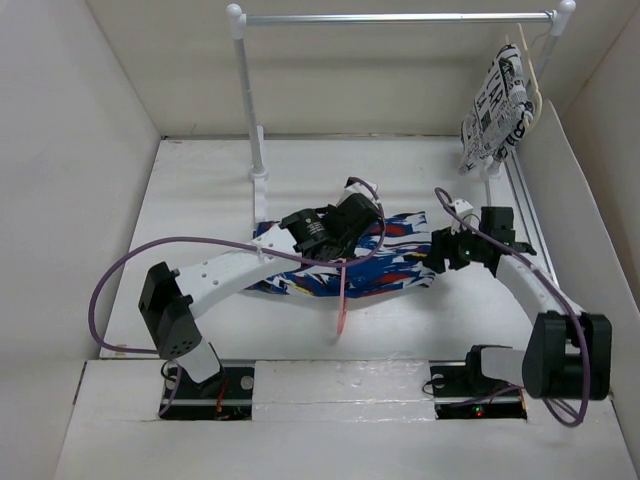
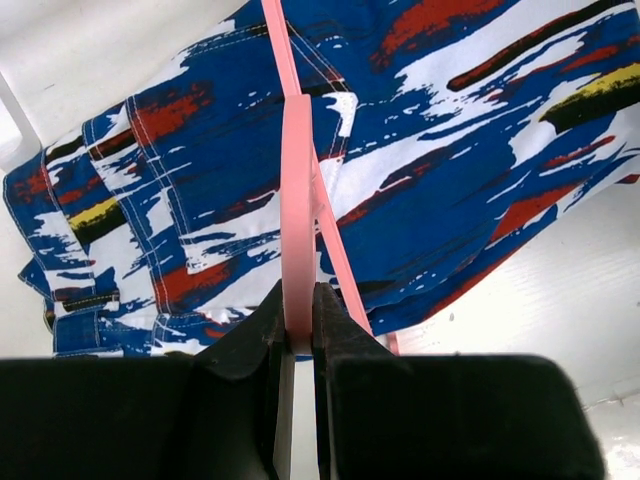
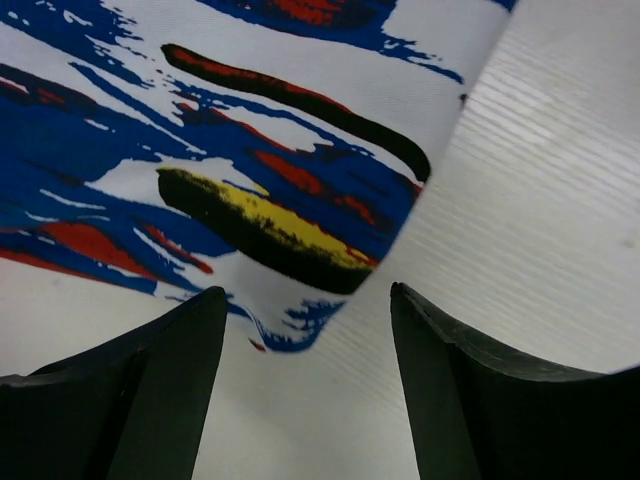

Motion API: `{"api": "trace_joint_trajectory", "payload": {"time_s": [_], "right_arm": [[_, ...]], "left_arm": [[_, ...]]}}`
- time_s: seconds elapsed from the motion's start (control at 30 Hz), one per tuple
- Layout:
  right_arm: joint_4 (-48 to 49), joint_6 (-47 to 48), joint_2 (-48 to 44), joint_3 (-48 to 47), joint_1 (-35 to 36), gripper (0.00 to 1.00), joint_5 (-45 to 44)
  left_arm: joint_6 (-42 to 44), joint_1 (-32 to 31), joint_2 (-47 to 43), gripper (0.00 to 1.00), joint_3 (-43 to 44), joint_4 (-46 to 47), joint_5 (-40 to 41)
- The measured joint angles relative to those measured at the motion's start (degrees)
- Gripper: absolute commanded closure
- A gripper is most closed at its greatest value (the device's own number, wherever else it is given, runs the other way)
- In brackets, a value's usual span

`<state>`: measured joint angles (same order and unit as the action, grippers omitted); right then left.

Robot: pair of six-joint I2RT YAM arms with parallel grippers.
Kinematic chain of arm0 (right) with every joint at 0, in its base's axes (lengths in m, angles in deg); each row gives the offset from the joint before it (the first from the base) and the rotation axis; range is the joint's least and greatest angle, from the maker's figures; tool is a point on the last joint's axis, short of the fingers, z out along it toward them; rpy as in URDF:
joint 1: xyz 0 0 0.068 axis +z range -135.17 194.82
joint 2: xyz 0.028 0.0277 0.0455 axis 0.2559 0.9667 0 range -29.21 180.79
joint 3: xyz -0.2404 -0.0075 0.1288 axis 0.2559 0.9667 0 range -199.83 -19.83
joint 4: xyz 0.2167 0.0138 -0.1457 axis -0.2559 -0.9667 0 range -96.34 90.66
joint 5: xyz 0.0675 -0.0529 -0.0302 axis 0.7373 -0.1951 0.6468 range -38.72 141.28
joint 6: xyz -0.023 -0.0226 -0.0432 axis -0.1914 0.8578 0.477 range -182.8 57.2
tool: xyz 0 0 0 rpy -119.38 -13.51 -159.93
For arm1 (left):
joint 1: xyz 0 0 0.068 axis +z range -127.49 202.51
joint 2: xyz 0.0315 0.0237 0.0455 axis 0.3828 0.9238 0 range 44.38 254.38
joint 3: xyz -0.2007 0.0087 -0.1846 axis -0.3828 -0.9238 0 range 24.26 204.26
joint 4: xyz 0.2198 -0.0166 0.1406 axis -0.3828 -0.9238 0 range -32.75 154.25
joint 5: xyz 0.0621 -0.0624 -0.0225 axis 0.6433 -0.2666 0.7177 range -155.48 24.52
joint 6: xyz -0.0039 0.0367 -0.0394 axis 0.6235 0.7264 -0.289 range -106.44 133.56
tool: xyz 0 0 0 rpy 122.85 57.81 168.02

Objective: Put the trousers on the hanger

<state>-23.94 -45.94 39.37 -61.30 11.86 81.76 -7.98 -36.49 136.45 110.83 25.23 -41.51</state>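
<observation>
- Two claws in view; left claw (image 2: 300,315) is clamped tight on the hanger (image 2: 297,200), pink plastic pinched between both fingers.
- Hanger's thin pink bars run away from that claw, over the trousers (image 2: 450,150). Whether any bar passes under the cloth, I can't tell.
- Top view: a pink length of the hanger (image 1: 342,300) sticks out past the near edge of the trousers (image 1: 400,265), toward the arm bases.
- Right claw (image 3: 305,300) has its fingers wide apart with nothing between them. It sits low over the surface (image 3: 540,200), at the right end of the trousers.
- A trouser edge (image 3: 200,150) lies just ahead of the right claw's fingertips, not touching them.
- Trousers lie spread flat mid-surface (image 1: 200,200), long axis left to right, the left claw above their middle.
- Far side: white rail (image 1: 395,18) on posts. At its right end a black-print white garment (image 1: 497,105) hangs on a cream hanger (image 1: 535,70), well apart from the trousers.
</observation>
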Motion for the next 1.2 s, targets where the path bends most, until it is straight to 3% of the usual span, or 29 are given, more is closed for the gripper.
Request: {"api": "trace_joint_trajectory", "payload": {"time_s": [0.1, 0.13, 0.17, 0.23, 0.27, 0.33, 0.67, 0.83, 1.2], "right_arm": [[7.89, -4.24, 4.94, 4.00, 0.00, 0.29, 3.41], [9.86, -5.51, 5.77, 5.33, 0.00, 0.48, 4.13], [11.82, -6.73, 6.51, 6.75, -0.02, 0.49, 4.79], [14.78, -8.41, 7.61, 8.41, -0.07, 0.59, 5.64], [15.91, -9.11, 8.02, 8.96, -0.26, 0.86, 5.79], [17.99, -9.90, 8.33, 9.84, -1.01, 1.00, 6.60], [14.19, -5.51, 3.02, 12.31, -12.37, 1.00, 8.83], [10.45, -1.53, 3.34, 12.31, -16.96, 1.00, 10.95], [4.98, 2.93, 2.80, 12.07, -19.85, 1.00, 11.56]], "left_arm": [[-0.04, 0.00, 0.00, 1.00, -0.61, 0.83, 0.22], [-0.13, 0.00, 0.00, 1.00, -0.87, 1.55, 0.55], [-0.15, 0.07, 0.00, 1.00, -1.38, 1.60, 0.57], [-0.33, 0.13, 0.00, 1.00, -2.62, 2.73, 1.05], [-0.44, 0.26, -0.02, 1.00, -3.63, 3.52, 1.36], [-0.44, 0.79, -0.13, 1.00, -5.53, 4.85, 2.64], [-0.42, 8.22, -1.20, 1.00, -11.50, 10.34, -0.48], [-0.42, 8.24, -1.20, 1.00, -12.33, 12.22, -2.01], [-0.44, 7.89, -0.83, 1.00, -9.57, 10.25, -2.75]]}}
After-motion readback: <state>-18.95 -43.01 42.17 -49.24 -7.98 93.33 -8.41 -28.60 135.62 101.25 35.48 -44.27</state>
